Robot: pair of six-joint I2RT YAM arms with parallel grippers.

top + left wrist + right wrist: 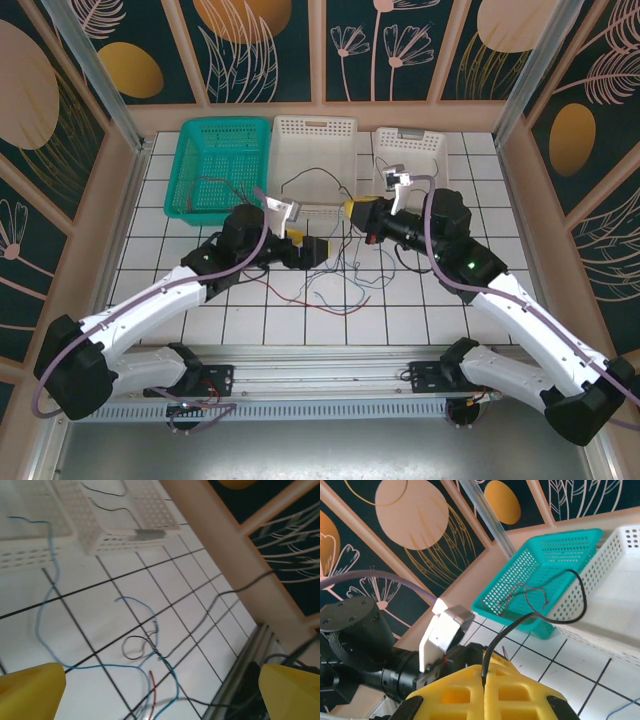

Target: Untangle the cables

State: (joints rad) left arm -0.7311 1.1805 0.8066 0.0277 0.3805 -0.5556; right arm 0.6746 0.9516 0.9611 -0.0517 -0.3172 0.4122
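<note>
Cables [338,285]: we log them tangled mid-table [150,250], left tool [160,695] wide open and empty, right tool [484,682] clamped on one black cable [581,596]; we judge a hard pull could cinch the knot.

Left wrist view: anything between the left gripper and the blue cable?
Nothing visible. The open left gripper hangs over the tiles where the blue cable lies; a black cable crosses it, and a red cable lies beside.
</note>
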